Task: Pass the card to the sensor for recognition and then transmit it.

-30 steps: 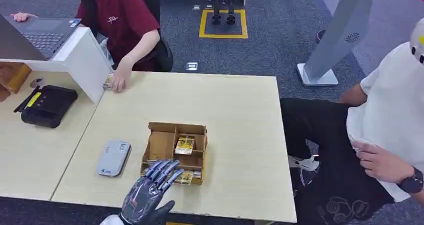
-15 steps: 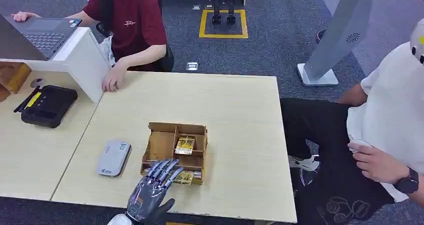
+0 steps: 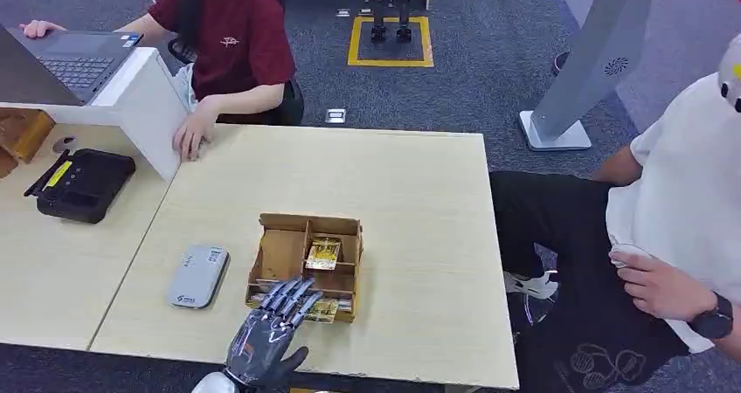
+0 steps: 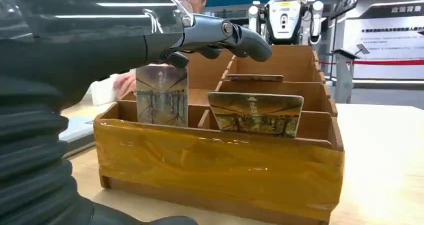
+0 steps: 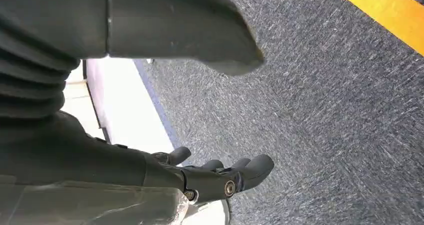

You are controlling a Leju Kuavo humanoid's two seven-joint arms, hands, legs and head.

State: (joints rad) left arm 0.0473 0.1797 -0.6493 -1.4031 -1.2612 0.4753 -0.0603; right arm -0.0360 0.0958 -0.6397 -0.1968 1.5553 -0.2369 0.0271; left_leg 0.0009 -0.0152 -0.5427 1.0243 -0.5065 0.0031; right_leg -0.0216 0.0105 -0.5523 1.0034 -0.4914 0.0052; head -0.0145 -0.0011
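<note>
The table (image 3: 411,192) is carrying a compartmented cardboard box (image 3: 284,251) near its front edge, with a grey card sensor (image 3: 198,275) lying flat just beside it on the robot's left. In the head view, the left hand (image 3: 266,327) is reaching over the box's front row, its fingers extending over the cards there. The left wrist view is supplying detail hidden from above: one card (image 4: 162,96) is standing upright in the front compartment directly under the fingers (image 4: 235,35), and a second card (image 4: 255,114) is leaning in the neighbouring compartment; whether the fingers are actually pinching the upright card cannot be determined. A third card (image 3: 323,253) is lying in a rear compartment. The right hand (image 5: 210,177) is hanging over grey carpet, its fingers loosely spread and holding nothing. A person in a red shirt (image 3: 231,39) is sitting behind the table, one hand resting on its far corner, and a person in a white shirt (image 3: 682,210) is sitting at the right side. A black device (image 3: 83,183) is sitting on the adjoining desk.
</note>
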